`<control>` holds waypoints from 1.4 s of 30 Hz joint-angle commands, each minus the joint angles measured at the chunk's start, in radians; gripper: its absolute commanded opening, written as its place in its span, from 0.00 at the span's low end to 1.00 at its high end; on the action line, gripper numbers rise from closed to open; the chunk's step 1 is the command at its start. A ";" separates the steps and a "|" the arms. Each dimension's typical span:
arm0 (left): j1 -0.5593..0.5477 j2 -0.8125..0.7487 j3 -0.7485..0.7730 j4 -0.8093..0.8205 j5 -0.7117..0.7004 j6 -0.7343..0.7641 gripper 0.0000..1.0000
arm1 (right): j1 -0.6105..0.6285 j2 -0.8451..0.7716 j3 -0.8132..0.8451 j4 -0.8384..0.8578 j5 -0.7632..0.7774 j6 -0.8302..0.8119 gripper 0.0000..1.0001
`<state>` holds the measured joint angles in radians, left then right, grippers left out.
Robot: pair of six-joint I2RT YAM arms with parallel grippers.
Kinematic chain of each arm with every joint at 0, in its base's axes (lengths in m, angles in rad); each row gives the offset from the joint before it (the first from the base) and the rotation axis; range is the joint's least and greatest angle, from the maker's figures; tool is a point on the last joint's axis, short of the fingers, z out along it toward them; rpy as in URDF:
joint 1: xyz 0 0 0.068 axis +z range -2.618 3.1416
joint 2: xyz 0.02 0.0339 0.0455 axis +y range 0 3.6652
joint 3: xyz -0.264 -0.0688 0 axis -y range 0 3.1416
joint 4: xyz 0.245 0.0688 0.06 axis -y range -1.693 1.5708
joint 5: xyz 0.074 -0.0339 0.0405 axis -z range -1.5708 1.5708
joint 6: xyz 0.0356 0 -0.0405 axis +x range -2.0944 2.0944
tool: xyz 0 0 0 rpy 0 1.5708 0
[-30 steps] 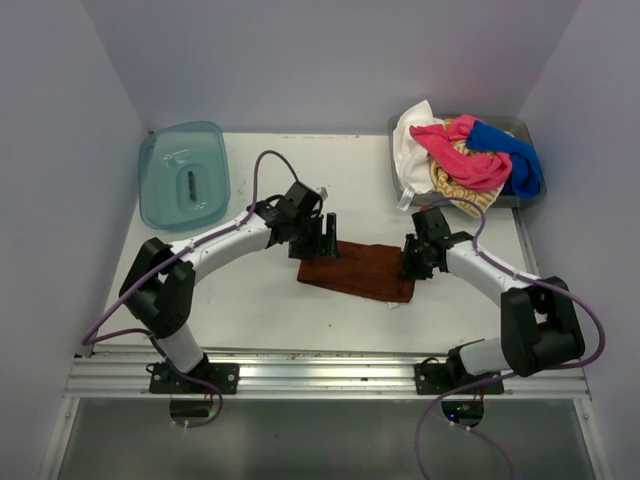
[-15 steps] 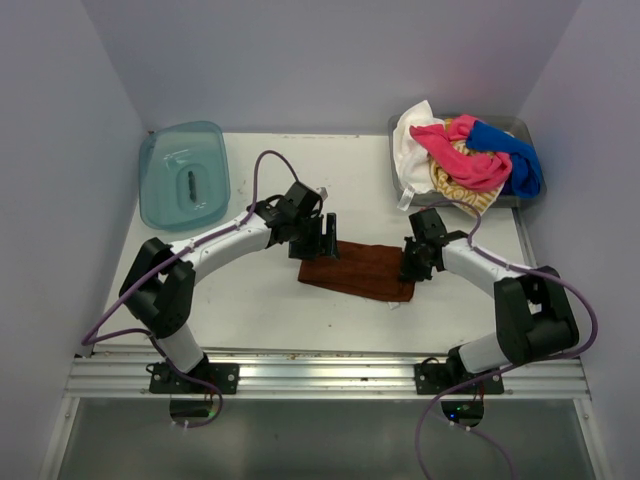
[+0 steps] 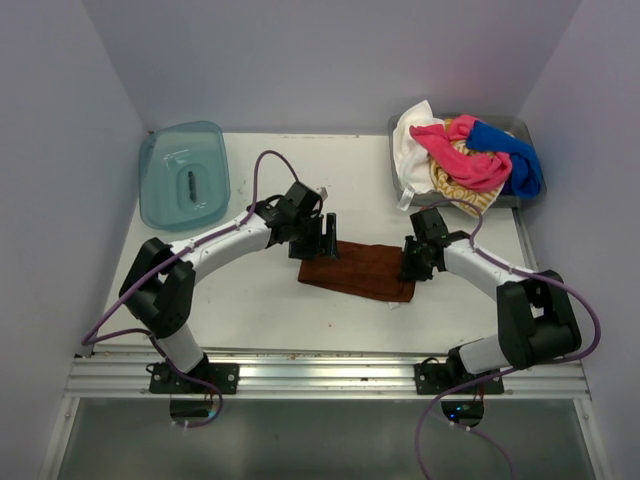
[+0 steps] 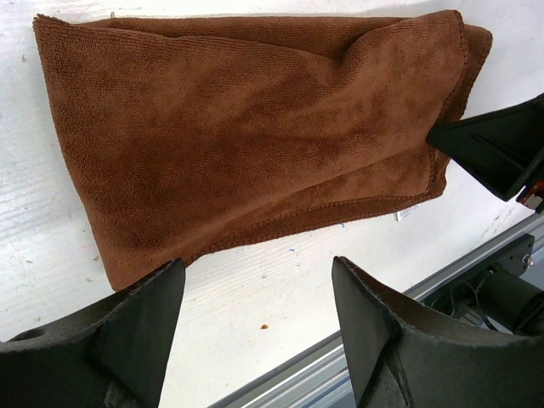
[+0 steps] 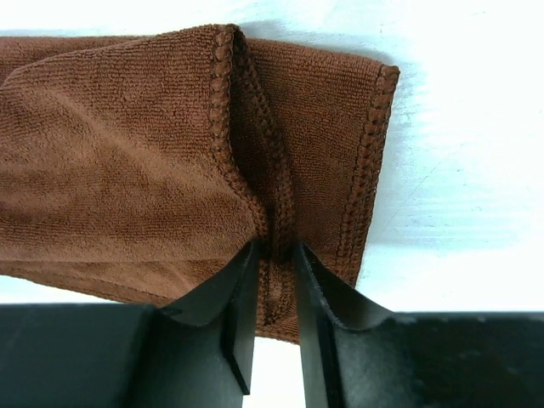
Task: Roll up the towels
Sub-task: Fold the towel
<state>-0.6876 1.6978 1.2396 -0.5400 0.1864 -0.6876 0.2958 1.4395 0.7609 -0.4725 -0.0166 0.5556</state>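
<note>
A rust-brown towel (image 3: 362, 268) lies folded flat on the white table between the two arms; it also shows in the left wrist view (image 4: 246, 136) and the right wrist view (image 5: 127, 161). My right gripper (image 3: 414, 266) is at its right end, shut on a pinched fold of the towel's stitched edge (image 5: 274, 255). My left gripper (image 3: 318, 247) is open at the towel's left end, its jaws wide apart over bare table just off the towel's near edge, holding nothing (image 4: 259, 306). More towels, white, hot pink, blue and yellow-striped, are piled (image 3: 468, 160) at the back right.
The towel pile sits in a grey tray (image 3: 398, 178) at the back right corner. A translucent teal tray (image 3: 185, 175) stands upright at the back left. The table's metal front rail (image 3: 330, 375) runs along the near edge.
The right arm's elbow has shifted slightly and its gripper has stayed in place at the towel's right end. The left arm and the towel have not visibly moved.
</note>
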 commanded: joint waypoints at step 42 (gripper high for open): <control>0.002 0.002 0.021 0.026 0.015 0.022 0.73 | 0.003 -0.002 0.046 0.023 -0.040 0.007 0.15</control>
<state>-0.6876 1.6978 1.2396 -0.5400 0.1871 -0.6872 0.2958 1.4605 0.7761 -0.4709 -0.0479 0.5564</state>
